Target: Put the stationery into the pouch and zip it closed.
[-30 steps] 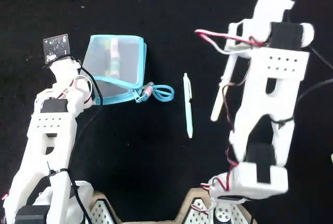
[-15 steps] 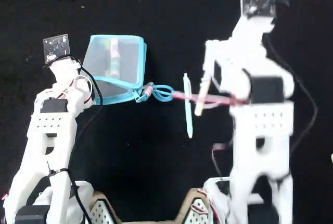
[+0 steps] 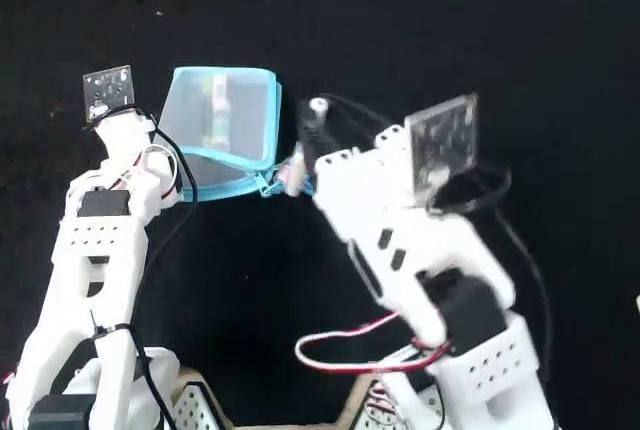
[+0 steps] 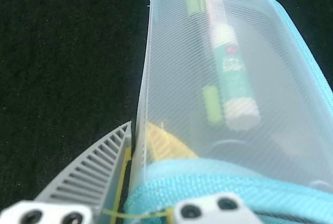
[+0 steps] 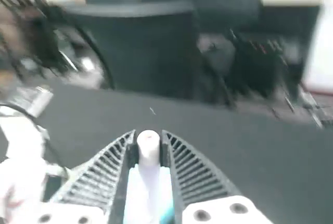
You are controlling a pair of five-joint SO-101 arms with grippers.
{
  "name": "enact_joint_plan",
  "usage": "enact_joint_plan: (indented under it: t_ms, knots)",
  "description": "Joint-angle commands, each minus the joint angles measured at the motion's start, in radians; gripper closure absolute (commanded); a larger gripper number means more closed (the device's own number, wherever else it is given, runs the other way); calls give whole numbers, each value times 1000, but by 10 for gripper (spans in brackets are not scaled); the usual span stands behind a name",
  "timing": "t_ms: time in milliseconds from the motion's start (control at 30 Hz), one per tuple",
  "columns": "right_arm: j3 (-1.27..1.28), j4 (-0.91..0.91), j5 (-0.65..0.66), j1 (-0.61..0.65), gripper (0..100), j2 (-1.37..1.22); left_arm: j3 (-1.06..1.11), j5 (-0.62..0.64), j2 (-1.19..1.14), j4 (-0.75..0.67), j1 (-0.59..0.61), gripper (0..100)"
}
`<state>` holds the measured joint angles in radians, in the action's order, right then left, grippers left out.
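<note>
The translucent blue-edged pouch (image 3: pixel 225 125) lies at the back left with a glue stick (image 3: pixel 217 110) inside. My left gripper (image 3: pixel 183 188) is shut on the pouch's near corner; in the left wrist view its grey finger (image 4: pixel 99 169) sits against the mesh wall of the pouch (image 4: pixel 171 78), with the glue stick (image 4: pixel 231 78) behind it. My right gripper (image 3: pixel 308 140) hangs just right of the pouch's opening, shut on a white pen-like stick (image 3: pixel 318 108). The stick (image 5: pixel 148 148) stands between the ribbed fingers in the right wrist view.
The pouch's zipper pull (image 3: pixel 283 176) lies under the right gripper. The right arm's white body (image 3: pixel 420 250) covers the middle of the black table (image 3: pixel 560 100). Dark furniture stands beyond the table's far edge.
The right arm has swung down and left from the right side to the pouch's opening, carrying the white stick. It now covers the light blue pen on the table. The left arm has not moved.
</note>
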<state>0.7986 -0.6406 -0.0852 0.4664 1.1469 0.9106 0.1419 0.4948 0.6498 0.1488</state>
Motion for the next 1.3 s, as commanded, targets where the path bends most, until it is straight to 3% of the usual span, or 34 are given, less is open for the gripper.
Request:
enact_joint_plan:
  t_ms: [0,200,567,900,1267]
  knots:
    - [153,272,0,170,986,102,19,18,-23,29,18,970]
    - [285,453,112,264,986,119,19,18,-23,29,18,970]
    - [518,853,117,264,986,108,19,18,-23,29,18,970]
    - [538,1046,118,262,986,-197,19,18,-23,29,18,970]
    - [619,876,118,292,986,-223,19,17,-23,29,18,970]
